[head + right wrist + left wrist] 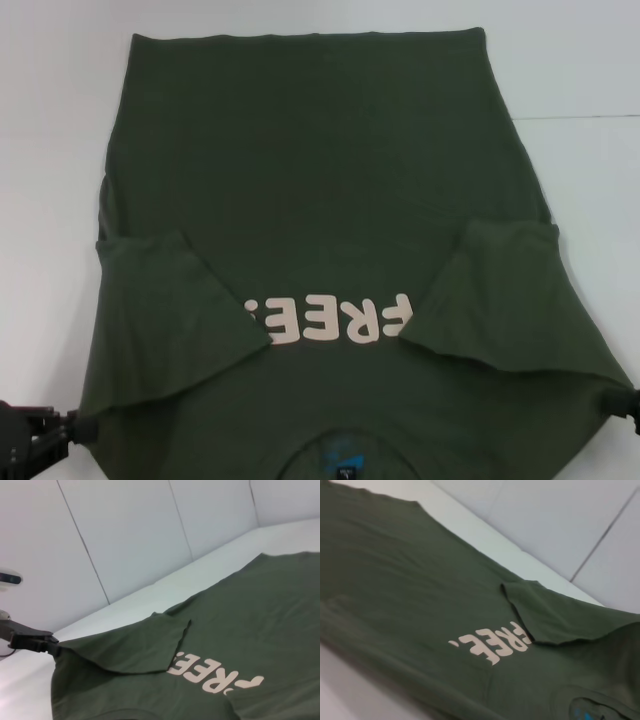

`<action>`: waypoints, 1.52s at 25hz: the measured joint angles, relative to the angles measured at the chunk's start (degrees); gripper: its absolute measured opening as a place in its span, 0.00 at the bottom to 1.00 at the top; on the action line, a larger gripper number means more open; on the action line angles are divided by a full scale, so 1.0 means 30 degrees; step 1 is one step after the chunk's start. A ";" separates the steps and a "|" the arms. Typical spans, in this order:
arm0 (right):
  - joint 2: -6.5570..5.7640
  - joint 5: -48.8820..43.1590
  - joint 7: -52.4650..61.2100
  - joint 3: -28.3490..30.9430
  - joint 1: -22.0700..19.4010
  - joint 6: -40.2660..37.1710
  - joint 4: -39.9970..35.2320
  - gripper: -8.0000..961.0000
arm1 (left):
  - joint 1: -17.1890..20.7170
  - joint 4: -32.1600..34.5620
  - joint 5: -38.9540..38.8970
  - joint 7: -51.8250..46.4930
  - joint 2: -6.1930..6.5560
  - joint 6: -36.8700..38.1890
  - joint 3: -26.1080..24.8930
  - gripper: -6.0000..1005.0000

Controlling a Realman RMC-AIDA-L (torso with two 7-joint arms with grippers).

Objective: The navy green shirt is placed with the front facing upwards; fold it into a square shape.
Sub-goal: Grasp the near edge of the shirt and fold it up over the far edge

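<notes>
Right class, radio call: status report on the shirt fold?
Left gripper shut on shirt's near left shoulder, right gripper on right. Shirt flat, print up, both sleeves folded in. Nothing in the way.

Little of the robot shows: the left gripper (78,428) is a matte black, blocky metal assembly with angular brackets and a rounded dark tip. The right gripper (622,408) appears only as a small black stub of the same dull finish, with no markings or cables discernible
</notes>
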 joint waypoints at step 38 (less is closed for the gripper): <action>0.0344 -0.0042 -0.2624 0.1424 -0.1590 -0.0698 0.0557 0.06 | 0.1132 0.0089 -0.0058 0.3793 -0.0209 0.1876 -0.1765 0.07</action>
